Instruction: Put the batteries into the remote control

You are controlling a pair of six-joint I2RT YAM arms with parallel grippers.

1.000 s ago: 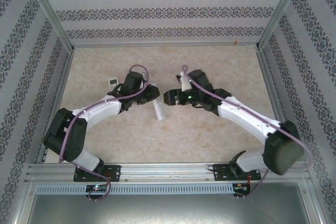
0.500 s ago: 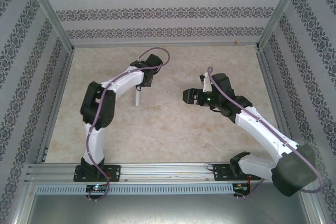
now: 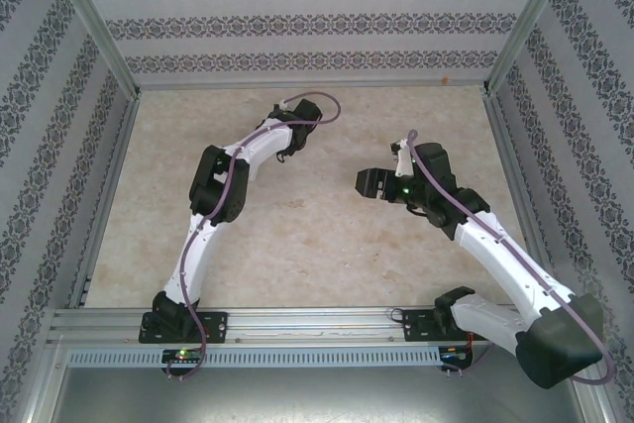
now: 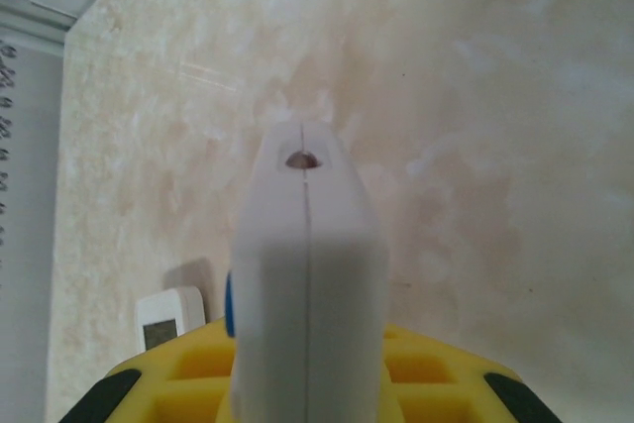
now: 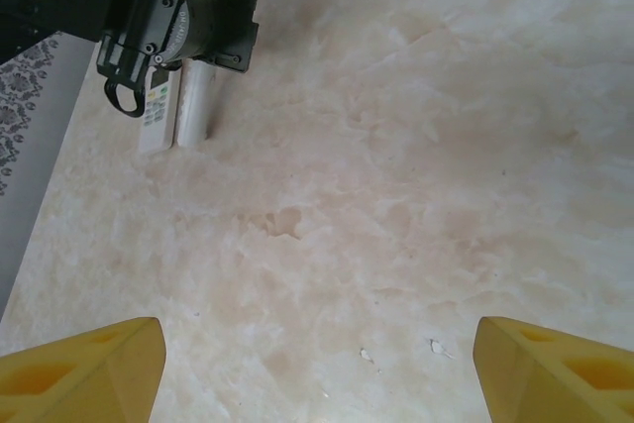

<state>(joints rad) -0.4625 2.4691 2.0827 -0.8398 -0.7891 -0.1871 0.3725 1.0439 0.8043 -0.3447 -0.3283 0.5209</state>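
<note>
My left gripper [image 4: 307, 388] is shut on a white remote control [image 4: 305, 274], which I see end-on between the yellow jaws, with a small dark LED at its tip. From above, the left gripper [image 3: 290, 146] reaches over the back middle of the table. In the right wrist view the held remote control [image 5: 195, 101] hangs below the left gripper [image 5: 183, 32]. My right gripper [image 3: 369, 183] stands open with nothing between its yellow fingertips [image 5: 94, 364], right of centre. The batteries are out of view.
A second, smaller white remote with a display [image 4: 170, 319] lies on the table just beside the held one, and it is seen again with its buttons [image 5: 157, 116]. A metal frame and patterned walls [image 3: 59, 146] enclose the beige table [image 3: 327, 255].
The left arm has stretched toward the back of the table, carrying the white remote with it. The right gripper has drawn back to the right and stays open.
</note>
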